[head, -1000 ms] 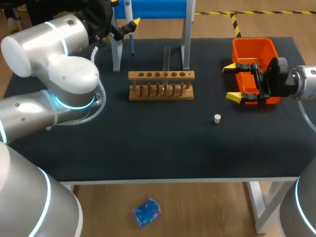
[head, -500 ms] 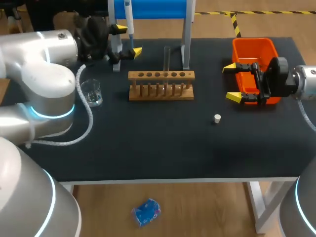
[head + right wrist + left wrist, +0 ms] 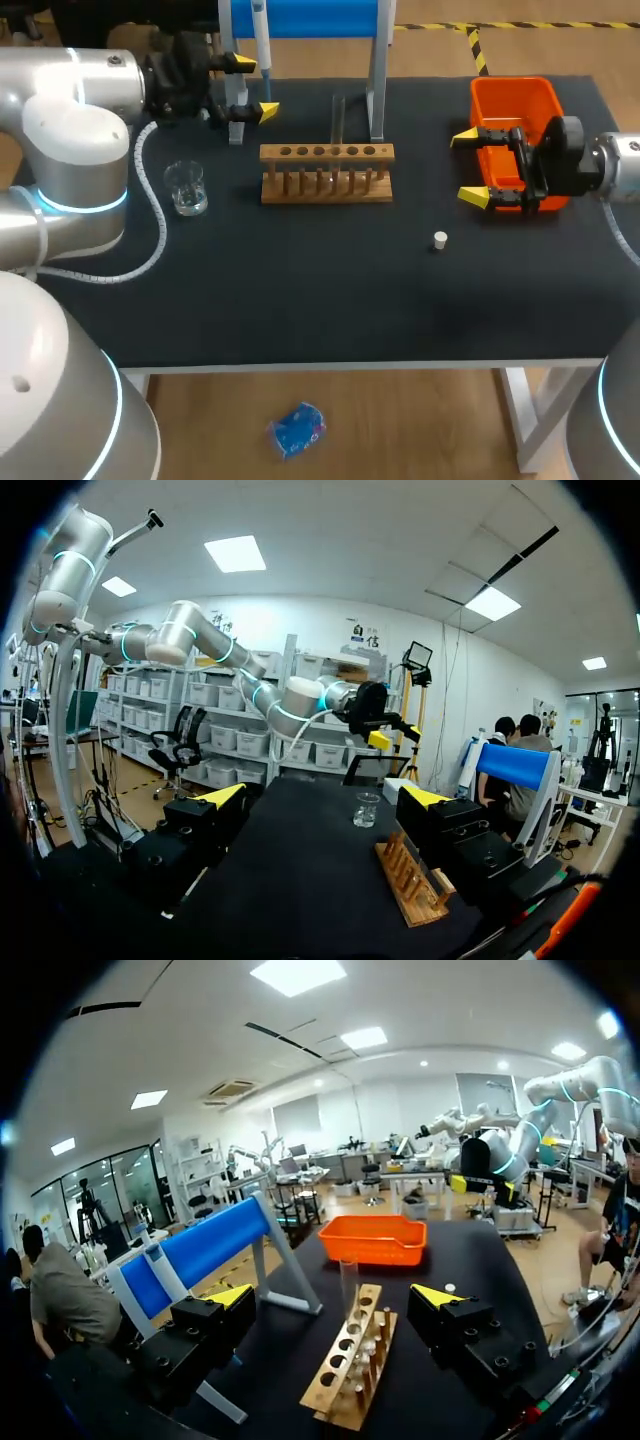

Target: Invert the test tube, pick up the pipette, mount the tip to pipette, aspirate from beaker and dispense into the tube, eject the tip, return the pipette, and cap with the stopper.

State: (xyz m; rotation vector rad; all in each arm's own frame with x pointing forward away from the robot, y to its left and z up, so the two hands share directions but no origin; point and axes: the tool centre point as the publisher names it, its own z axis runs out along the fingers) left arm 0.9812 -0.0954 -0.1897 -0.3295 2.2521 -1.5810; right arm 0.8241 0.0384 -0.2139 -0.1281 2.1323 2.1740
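holding the left gripper wide open at the table's back left corner, gripping nothing, with both yellow tips to the right of the left leg of the blue stand. hanging the pipette from that stand, just behind the open fingers. looking out along the same gripper in the left wrist view, facing the test tube, well ahead and untouched, standing upright in a middle hole of the wooden rack. holding the right gripper wide open too, gripping nothing, hovering at the left wall of the orange bin on the table's right side. leaving the test tube in the rack at mid-table, well apart from both grippers. resting the beaker left of the rack, near the left arm. lying alone between rack and bin, toward the front, the small white stopper. showing, from the right gripper, the beaker far ahead.
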